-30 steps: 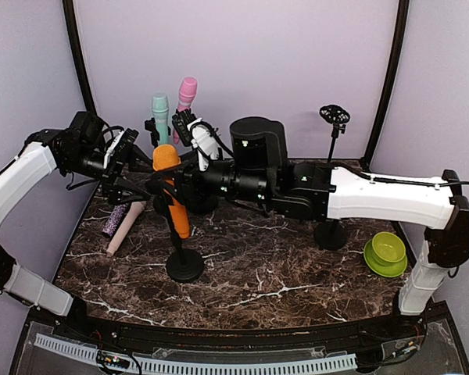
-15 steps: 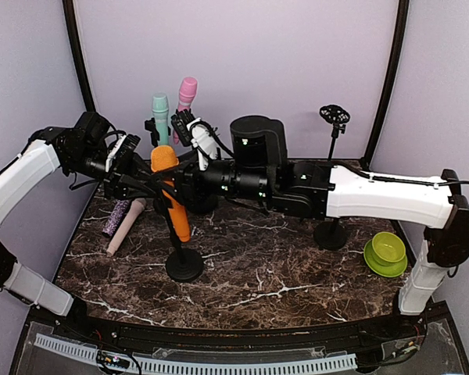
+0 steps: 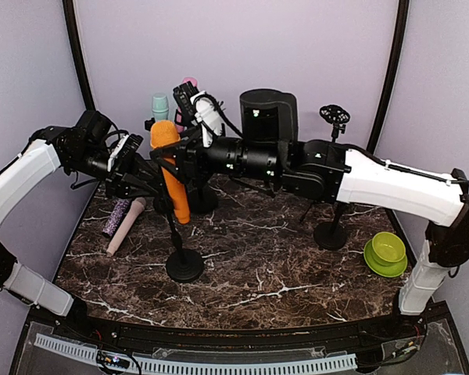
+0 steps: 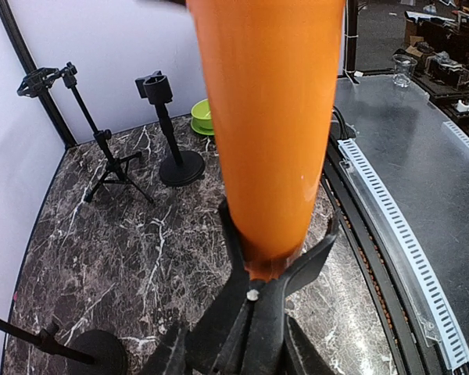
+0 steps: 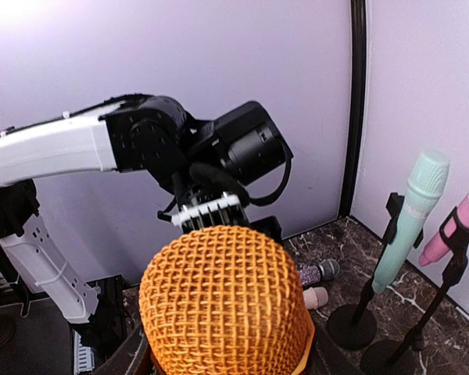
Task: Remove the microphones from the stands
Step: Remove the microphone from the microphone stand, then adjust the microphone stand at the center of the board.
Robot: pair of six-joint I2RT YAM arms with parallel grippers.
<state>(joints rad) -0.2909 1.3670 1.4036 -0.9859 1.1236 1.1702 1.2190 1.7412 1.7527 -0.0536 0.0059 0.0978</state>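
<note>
Far L: my left gripper [image 3: 151, 190] sits low beside the mic stand [image 3: 184, 264]. Jaws are narrow, with fingers [image 4: 184, 355] pressed to the stem just under the clip [image 4: 258, 293], so I've got the stand gripped. Below that arm, on the marble tabletop [image 3: 281, 277], a glitter mic [image 3: 114, 219] & a pale pink mic [image 3: 125, 228] lie side by side, touching. Next is the orange microphone [image 3: 172, 183]: near upright, mesh head up, tail end lifting out of the clip's fork per L wrist cam, so coming out of the stand. My right gripper [image 3: 177, 156] reaches across from the R and is clamped on the mic's upper body just under the head. R wrist cam shows a finger [image 5: 134, 353] beside the mesh. By the back wall a teal mic [image 3: 160, 106] & a pink mic [image 5: 461, 212] stand in their own stands. Further R: a tripod stand [image 3: 334, 116] w/ empty clip, a round-base stand [image 3: 331, 234], then a green bowl [image 3: 388, 248] near the R edge.
</note>
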